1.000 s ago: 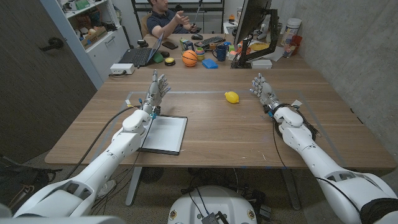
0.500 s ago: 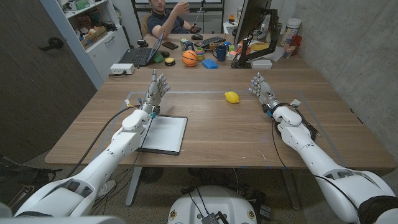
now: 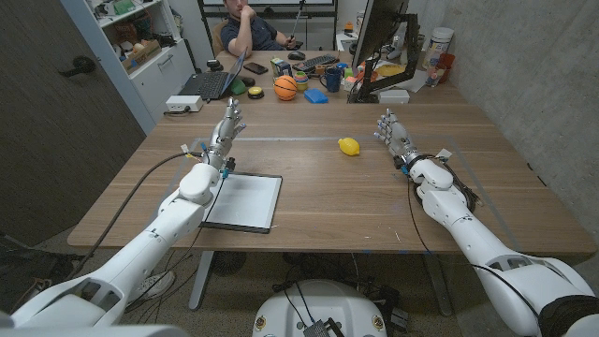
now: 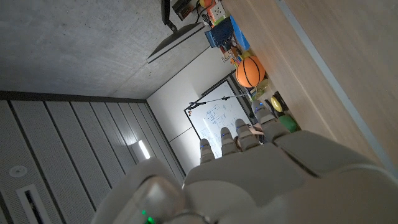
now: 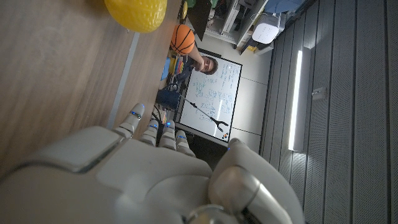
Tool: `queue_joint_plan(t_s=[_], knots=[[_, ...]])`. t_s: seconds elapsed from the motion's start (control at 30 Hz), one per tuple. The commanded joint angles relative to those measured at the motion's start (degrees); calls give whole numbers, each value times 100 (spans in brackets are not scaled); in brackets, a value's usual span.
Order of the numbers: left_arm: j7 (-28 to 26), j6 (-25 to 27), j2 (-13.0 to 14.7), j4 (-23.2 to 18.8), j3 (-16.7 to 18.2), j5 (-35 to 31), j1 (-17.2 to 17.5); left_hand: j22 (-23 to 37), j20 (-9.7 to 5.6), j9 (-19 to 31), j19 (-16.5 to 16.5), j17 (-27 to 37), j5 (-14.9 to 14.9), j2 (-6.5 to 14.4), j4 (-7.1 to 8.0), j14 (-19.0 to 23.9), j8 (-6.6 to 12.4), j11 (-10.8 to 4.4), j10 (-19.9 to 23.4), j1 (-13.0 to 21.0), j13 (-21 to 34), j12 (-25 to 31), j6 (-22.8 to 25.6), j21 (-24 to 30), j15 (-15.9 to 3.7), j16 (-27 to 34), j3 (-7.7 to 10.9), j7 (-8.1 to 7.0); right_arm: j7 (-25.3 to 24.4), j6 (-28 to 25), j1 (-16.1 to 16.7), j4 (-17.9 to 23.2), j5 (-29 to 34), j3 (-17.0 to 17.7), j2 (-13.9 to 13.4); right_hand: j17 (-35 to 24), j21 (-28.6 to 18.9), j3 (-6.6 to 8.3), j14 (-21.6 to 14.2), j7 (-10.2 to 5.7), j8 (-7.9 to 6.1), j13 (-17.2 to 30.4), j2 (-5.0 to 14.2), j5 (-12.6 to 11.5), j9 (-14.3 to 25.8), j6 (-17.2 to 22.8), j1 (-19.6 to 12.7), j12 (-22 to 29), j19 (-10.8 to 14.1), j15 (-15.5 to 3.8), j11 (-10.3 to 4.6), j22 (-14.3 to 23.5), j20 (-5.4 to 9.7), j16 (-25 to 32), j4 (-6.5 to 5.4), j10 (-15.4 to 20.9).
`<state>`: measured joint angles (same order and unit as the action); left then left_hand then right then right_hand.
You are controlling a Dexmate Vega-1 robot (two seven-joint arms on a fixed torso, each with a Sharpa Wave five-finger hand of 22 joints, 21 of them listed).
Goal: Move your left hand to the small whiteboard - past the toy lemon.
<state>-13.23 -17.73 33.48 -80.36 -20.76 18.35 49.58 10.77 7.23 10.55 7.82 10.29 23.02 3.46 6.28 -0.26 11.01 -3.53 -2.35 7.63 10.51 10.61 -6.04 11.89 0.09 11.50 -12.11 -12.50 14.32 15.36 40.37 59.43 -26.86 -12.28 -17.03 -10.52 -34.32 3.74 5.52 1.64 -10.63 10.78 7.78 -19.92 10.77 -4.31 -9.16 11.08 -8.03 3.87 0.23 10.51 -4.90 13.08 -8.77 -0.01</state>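
Meanwhile, over the last second the left hand (image 3: 226, 132) has shifted a little farther out over the counter (image 3: 318, 201) and turned more edge-on, fingers apart and holding nothing, wrist and forearm still overlapping the left edge of the small whiteboard (image 3: 243, 201). The toy lemon (image 3: 348, 145) lies unmoved, well to the right (nearer the right hand (image 3: 393, 132), which stands empty, fingers apart). Judgement: the hand is lifting and swinging left, away from the board.
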Motion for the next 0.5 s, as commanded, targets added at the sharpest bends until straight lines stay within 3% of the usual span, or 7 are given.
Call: queue_joint_plan(t_s=[0.03,0.17,0.3,0.5], knots=[[-1278,181,878,-1376,284,-1737,784,18,20,26,-154,12,60,13,-116,-148,-29,-78,-123,257,38,-33,-200,-56,-12,-28,17,-15,383,59,-416,-617,5,-121,122,-9,12,-9,-28,19,-45,27,41,-31,16,-10,53,9,29,-5,32,24,-4,-13,-16,10],[-1491,429,1114,-1802,437,-2079,1105,19,-77,31,-261,14,74,28,-151,-201,-25,-97,-111,339,40,-13,-259,-86,-19,-38,29,-16,595,149,-631,-1060,-103,-112,329,-9,16,-9,-31,15,-43,27,41,-31,16,-16,54,8,33,-6,27,24,-7,-13,-16,7],[-1495,662,1350,-2105,553,-2271,1330,19,-66,35,-368,15,85,45,-179,-296,-13,-129,-135,406,40,-13,-281,-112,-14,-62,41,-17,819,294,-800,-1457,-104,-138,467,-10,24,-10,-26,18,-37,27,40,-31,16,-30,57,3,28,-7,25,24,0,-16,-17,-4],[-1538,1011,1632,-2423,627,-2665,1583,19,-5,43,-485,18,100,66,-223,-419,5,-203,-302,513,42,-49,-314,-122,31,-77,54,-18,818,240,-703,-1326,-44,-151,443,-11,33,-14,-27,14,-37,28,36,-31,16,-30,64,2,27,-2,25,25,-4,-16,-20,-7]])
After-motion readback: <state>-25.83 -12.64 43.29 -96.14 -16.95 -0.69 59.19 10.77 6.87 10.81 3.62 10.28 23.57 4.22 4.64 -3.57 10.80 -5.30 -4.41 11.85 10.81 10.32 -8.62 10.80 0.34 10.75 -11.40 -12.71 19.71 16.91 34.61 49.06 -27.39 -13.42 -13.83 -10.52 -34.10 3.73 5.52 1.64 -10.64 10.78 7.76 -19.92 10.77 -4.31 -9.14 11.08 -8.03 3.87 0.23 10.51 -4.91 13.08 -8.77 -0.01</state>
